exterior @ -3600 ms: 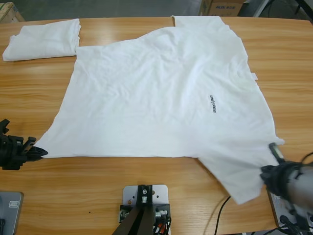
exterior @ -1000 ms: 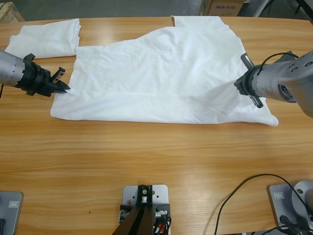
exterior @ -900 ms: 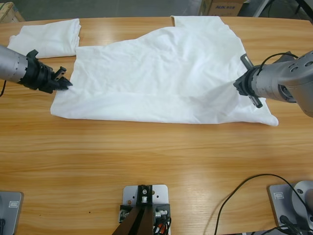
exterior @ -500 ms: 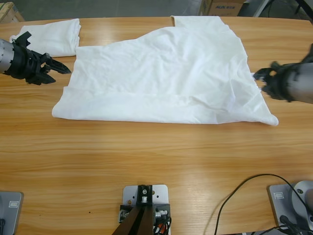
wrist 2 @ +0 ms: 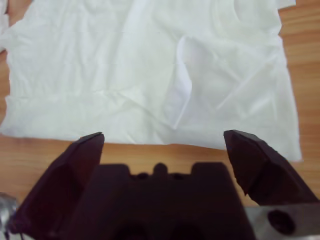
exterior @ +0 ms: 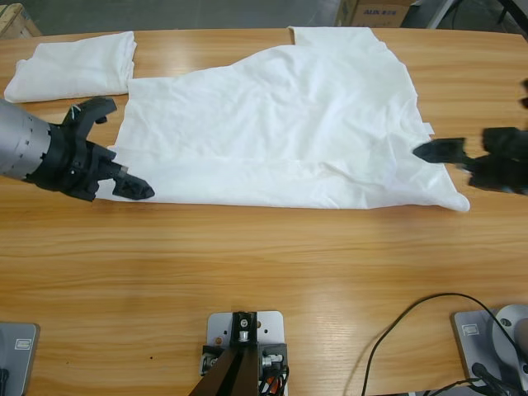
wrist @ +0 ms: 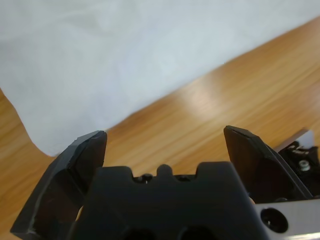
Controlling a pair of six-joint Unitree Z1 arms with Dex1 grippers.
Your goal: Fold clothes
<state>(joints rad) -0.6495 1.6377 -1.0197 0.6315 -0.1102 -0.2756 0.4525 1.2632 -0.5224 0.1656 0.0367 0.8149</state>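
The long wooden surface [exterior: 264, 272] carries the wide white cotton T-shirt [exterior: 280, 124], whose near half now lies doubled over toward the far edge. Both corners have been let go: my left pincer [exterior: 124, 177] and right pincer [exterior: 441, 151] hang spread and empty beside the near fold. A second, already folded white shirt [exterior: 74, 64] sits at the far left corner.

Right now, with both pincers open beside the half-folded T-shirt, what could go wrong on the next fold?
1. The left pincer sits at the T-shirt corner; closing there might catch only one layer and undo the fold.
2. A loose flap of the shirt is rucked up near the right pincer; folding over it may trap a crease.
3. The folded T-shirt lies close and could be dragged.
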